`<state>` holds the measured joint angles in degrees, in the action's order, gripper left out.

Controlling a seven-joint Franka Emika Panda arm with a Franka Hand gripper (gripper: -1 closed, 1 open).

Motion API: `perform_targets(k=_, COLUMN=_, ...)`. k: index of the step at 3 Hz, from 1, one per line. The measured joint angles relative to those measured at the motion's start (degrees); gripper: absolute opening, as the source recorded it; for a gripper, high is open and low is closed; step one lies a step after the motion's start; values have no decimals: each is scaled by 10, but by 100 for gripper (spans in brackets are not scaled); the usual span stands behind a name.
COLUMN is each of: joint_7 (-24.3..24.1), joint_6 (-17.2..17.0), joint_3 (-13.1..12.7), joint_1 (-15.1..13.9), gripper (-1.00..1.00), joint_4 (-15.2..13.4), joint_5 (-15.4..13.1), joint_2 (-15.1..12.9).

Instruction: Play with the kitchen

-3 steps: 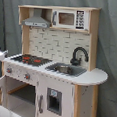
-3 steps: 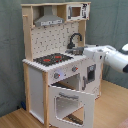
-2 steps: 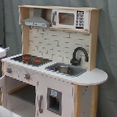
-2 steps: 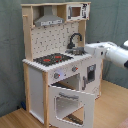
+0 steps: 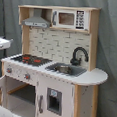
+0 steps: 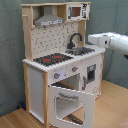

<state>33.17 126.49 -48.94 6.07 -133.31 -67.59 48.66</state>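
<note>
Toy kitchen [image 6: 60, 65] stands upright against a grey backdrop curtain [image 6: 11, 50], on a wood floor [image 6: 107, 107] in the second exterior view. It fills the middle of both exterior views.

Layout on it:
- black-red hob [image 5: 28, 59] on the counter, sink [image 5: 66, 69] beside it, black faucet [image 5: 79, 55] behind the sink
- grey hood [image 5: 36, 22] above the hob, small microwave [image 5: 70, 18] on the top shelf next to it
- oven door [image 6: 69, 104] under the hob hangs wide open, swung sideways and out toward the camera in the second exterior view
- cupboard door with dark panel [image 5: 54, 101] under the sink looks shut

What changed over the last second: the arm [image 6: 112, 41] sits further toward the second exterior view's right and slightly higher than a second ago, now beside the counter end past the sink, not touching anything I can see. Kitchen itself is unmoved, oven door at the same angle. In the first exterior view only a white bit of the robot [image 5: 2, 42] shows at the first exterior view's left edge.

Gripper: only a rounded white end is visible, can't tell if the fingers are apart or together. Nothing visibly held.

My read: the arm is backing off or repositioning between interactions. The oven door is already open, so the next likely targets are the knobs, the faucet or shutting the door. Any of those needs a fresh approach from the side.
</note>
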Motion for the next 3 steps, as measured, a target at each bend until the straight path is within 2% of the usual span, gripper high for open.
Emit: perform_targets(k=3, joint_7=107, joint_6=29, joint_3=132, joint_1=80, gripper=100, joint_4=0, joint_5=0, joint_2=1)
